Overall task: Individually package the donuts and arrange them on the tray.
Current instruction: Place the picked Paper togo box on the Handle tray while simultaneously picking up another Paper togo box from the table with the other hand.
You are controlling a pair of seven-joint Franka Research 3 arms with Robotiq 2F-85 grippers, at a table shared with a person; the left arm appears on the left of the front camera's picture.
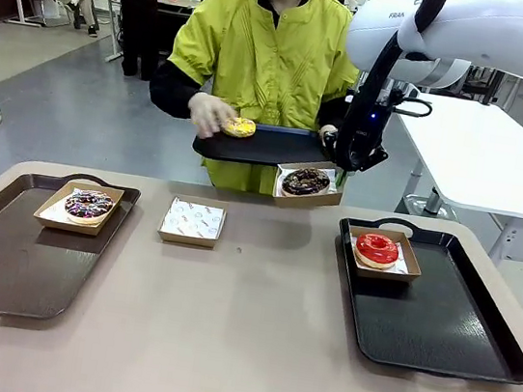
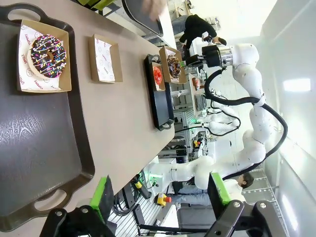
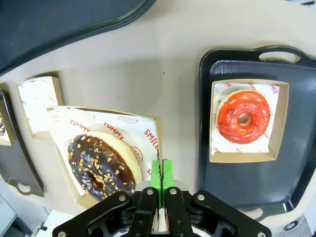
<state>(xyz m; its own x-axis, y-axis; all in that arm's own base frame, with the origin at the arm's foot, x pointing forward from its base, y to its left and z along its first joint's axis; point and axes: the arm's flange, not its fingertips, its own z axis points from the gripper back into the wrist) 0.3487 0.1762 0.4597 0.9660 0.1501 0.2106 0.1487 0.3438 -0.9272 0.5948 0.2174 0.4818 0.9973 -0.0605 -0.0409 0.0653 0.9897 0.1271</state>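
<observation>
My right gripper (image 1: pixel 342 174) (image 3: pixel 161 170) is shut on the rim of a cardboard box (image 3: pixel 148 126) that hangs in the air above the table's far edge. In that box lies the dark chocolate donut (image 1: pixel 305 181) (image 3: pixel 101 160). The red donut (image 1: pixel 377 248) (image 3: pixel 243 116) lies boxed on the black right tray (image 1: pixel 457 331). On the brown left tray (image 1: pixel 8 263) the sprinkled donut (image 1: pixel 89 204) (image 2: pixel 48 55) rests in its box. The person's hand is beside the yellow donut (image 1: pixel 239 128) on a black tray (image 1: pixel 268 148). My left gripper (image 2: pixel 160 195) stands open off to the side of the left tray.
An empty paper-lined box (image 1: pixel 192 220) (image 2: pixel 103 65) stands on the table between the two trays. The person stands at the far side, holding their tray just beyond the table edge. A white table (image 1: pixel 491 160) is at the back right.
</observation>
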